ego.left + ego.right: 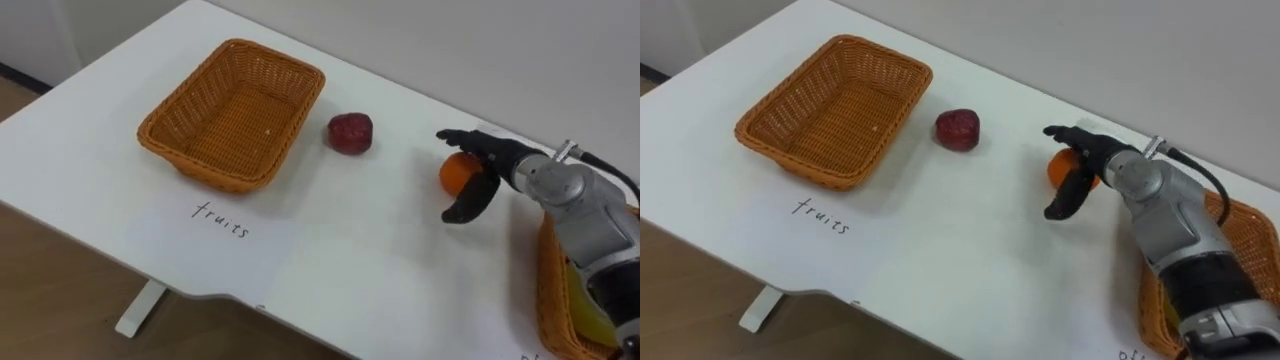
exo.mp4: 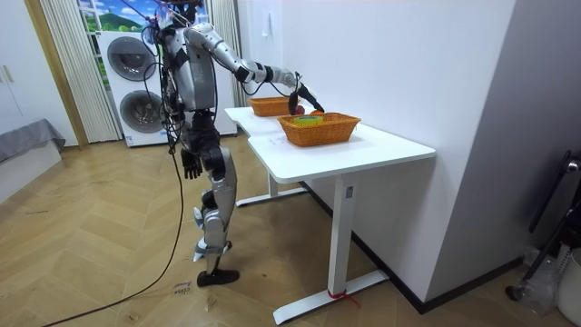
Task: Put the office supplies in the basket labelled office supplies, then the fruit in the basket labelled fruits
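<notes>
An orange point(image 1: 456, 176) lies on the white table point(image 1: 380, 260) toward the right. My right hand point(image 1: 486, 165) is over it, open, with fingers stretched across its top and the thumb hanging down its near side. A dark red fruit point(image 1: 350, 132) rests just right of an empty wicker basket point(image 1: 165, 135) at the left. A second wicker basket point(image 1: 552, 300) at the lower right holds something yellow point(image 1: 592, 312), partly hidden by my forearm. My left hand point(image 2: 191, 165) hangs relaxed by my side as I stand at the table's long side.
A handwritten label point(image 1: 220, 220) is on the table in front of the left basket. The table's near edge point(image 1: 150, 270) runs close below it. A wall lies beyond the far edge. Washing machines point(image 2: 136, 82) stand behind me.
</notes>
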Controlling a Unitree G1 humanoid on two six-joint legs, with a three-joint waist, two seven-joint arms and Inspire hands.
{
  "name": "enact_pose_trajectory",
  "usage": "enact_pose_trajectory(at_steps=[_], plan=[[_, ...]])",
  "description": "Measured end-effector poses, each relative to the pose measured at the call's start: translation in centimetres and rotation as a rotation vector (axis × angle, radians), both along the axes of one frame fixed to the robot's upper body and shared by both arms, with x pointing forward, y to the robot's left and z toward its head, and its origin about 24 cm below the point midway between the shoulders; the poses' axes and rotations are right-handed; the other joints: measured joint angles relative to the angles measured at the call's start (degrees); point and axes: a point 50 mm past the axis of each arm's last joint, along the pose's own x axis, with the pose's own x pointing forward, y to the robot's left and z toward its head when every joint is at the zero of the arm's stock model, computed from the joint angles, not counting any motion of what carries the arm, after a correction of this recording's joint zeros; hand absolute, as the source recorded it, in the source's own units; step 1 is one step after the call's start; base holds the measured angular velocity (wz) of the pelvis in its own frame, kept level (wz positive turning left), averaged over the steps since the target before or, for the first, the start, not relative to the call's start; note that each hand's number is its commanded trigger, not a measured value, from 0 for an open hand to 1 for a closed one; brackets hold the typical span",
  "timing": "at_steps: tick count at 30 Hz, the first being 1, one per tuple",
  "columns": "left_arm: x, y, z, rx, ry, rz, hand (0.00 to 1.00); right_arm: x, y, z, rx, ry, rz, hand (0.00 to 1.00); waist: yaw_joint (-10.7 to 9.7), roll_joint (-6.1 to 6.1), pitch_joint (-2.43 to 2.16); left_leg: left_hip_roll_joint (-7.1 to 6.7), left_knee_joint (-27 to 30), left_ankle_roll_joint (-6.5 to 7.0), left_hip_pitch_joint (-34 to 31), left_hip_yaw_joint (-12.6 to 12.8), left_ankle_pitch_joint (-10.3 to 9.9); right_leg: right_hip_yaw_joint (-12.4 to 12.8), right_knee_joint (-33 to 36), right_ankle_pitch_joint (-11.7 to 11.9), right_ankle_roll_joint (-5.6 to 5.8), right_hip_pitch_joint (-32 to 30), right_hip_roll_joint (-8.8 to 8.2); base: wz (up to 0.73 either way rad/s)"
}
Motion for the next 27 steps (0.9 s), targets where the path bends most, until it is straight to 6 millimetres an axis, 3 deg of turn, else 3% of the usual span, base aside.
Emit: enact_pose_trajectory(at_steps=[4,5,10,22,27], plan=[[0.0,0.1,0.0,0.017,0.001,0.001,0.0,0.5,0.0,0.8,-0.038,-0.064,-0.014,0.0,0.0,0.62,-0.15,-0.05,0.2,0.01,-0.46,-0.12,0.0,-0.4,0.0,0.0,0.0,-0.2,-0.05,0.04],[0.0,0.1,0.0,0.02,0.001,0.001,0.0,0.7,0.0,1.1,-0.047,-0.084,-0.018,0.0,-0.01,1.1,-0.01,-0.03,0.19,0.01,-0.46,-0.14,0.0,-0.52,0.02,0.0,0.0,-0.2,-0.05,0.0],[-0.1,-0.1,0.0,0.016,0.005,-0.011,0.0,1.0,0.0,1.8,-0.068,-0.13,-0.026,0.0,0.03,1.31,-0.29,-0.02,0.23,-0.01,-1.16,-0.17,0.03,-0.51,0.05,0.01,-0.01,-0.89,-0.03,0.0],[0.2,-0.1,0.0,0.031,-0.002,-0.015,0.0,1.0,-0.3,1.6,-0.074,-0.137,-0.047,0.0,0.13,0.7,-0.24,-0.1,0.43,0.0,-1.5,-1.15,0.03,-1.37,0.02,0.01,-0.01,-1.01,-0.06,0.03],[0.5,-0.1,0.0,0.031,-0.006,-0.019,0.0,1.0,-0.6,1.1,-0.078,-0.117,-0.06,0.0,0.27,0.26,-0.02,-0.15,0.41,-0.01,-2.14,-1.32,0.02,-2.09,0.01,0.01,-0.01,-1.23,-0.09,0.04]])
